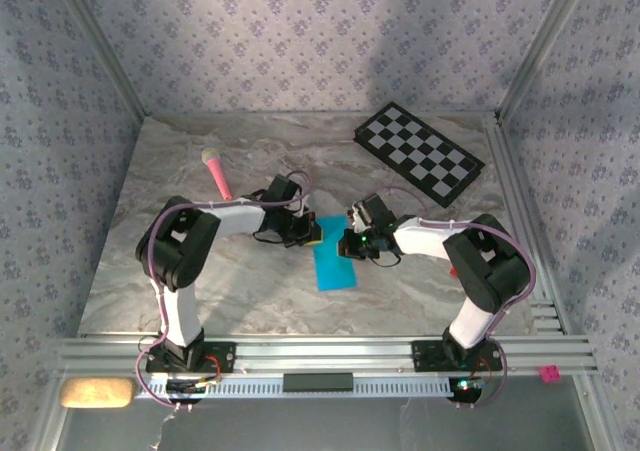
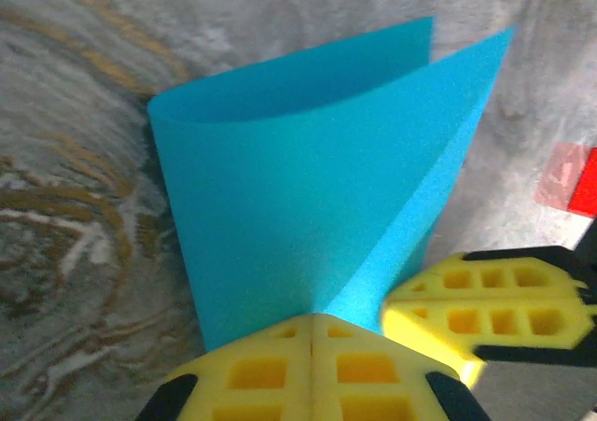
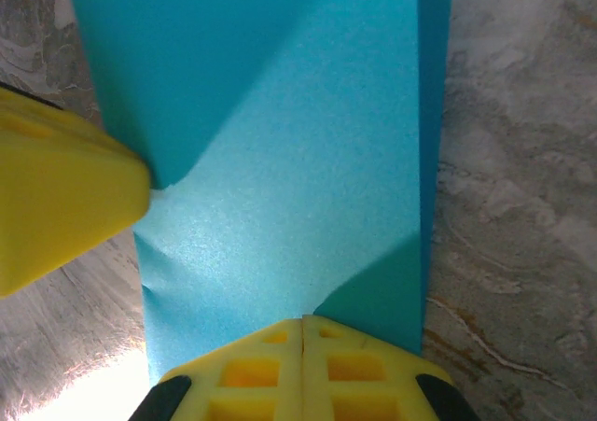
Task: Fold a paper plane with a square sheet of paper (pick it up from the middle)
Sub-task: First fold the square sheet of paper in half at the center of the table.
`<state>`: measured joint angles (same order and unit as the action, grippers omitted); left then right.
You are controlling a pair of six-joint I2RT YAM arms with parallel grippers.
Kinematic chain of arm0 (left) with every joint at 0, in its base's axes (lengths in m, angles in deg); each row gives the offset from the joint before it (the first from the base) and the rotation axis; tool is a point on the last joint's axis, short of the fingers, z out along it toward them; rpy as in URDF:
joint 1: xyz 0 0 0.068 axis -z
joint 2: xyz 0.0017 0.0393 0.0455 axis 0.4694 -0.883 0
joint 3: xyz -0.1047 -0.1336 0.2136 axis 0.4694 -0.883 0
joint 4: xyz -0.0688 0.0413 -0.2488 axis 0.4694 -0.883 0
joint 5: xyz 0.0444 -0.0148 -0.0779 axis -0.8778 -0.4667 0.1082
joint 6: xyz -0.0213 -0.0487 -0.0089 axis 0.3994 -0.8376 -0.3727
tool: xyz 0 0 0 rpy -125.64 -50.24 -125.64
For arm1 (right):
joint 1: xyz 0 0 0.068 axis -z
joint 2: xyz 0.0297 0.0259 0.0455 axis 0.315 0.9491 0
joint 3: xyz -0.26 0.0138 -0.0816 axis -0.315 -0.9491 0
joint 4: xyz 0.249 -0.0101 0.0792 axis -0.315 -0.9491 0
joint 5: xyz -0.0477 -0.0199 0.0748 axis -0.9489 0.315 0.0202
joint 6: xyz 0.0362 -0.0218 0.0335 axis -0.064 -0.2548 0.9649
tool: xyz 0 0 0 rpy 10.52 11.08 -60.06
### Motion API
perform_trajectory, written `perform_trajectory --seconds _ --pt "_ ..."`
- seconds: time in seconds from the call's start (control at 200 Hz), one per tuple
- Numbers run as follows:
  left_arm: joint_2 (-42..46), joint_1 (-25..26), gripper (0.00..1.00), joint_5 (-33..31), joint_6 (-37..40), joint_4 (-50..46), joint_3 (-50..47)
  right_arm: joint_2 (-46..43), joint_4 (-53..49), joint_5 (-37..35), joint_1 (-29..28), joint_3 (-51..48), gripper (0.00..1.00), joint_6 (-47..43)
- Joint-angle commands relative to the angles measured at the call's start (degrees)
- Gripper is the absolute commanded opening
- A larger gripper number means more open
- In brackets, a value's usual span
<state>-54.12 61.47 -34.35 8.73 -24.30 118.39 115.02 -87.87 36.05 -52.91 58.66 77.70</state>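
Observation:
The square sheet of paper is bright cyan and lies doubled over as a strip on the marble table, between the two arms. My left gripper is shut at the strip's far left corner. In the left wrist view its yellow fingertips pinch the point where the curled upper layer of the sheet meets the lower one. My right gripper is shut at the far right edge. In the right wrist view its tips close on the sheet, with a left finger beside it.
A black-and-white checkered board lies at the back right. A pink stick rests at the back left. A small red item sits by the right arm. Metal frame posts and papered walls close in the table.

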Motion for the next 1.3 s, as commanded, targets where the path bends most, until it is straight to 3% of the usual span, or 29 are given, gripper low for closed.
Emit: perform_trajectory --seconds 0.0,0.465,0.73,1.294 --pt "-2.2 -0.79 0.04 -1.05 1.35 1.26 -0.58 3.63 -9.27 -6.62 -0.42 -3.58 0.0 0.4" --pt "-0.41 -2.1 0.06 -0.29 2.73 -3.66 4.12 3.34 -9.51 -7.29 -0.62 -3.89 0.0 0.44" --pt "-4.37 -2.42 0.06 0.1 3.63 -4.3 7.26 3.24 -9.57 -7.24 -0.58 -3.91 0.0 0.43" --pt "-8.13 -4.3 0.05 -5.05 1.65 -5.69 9.75 3.48 -9.49 -7.14 -0.52 -4.59 0.0 -0.24"
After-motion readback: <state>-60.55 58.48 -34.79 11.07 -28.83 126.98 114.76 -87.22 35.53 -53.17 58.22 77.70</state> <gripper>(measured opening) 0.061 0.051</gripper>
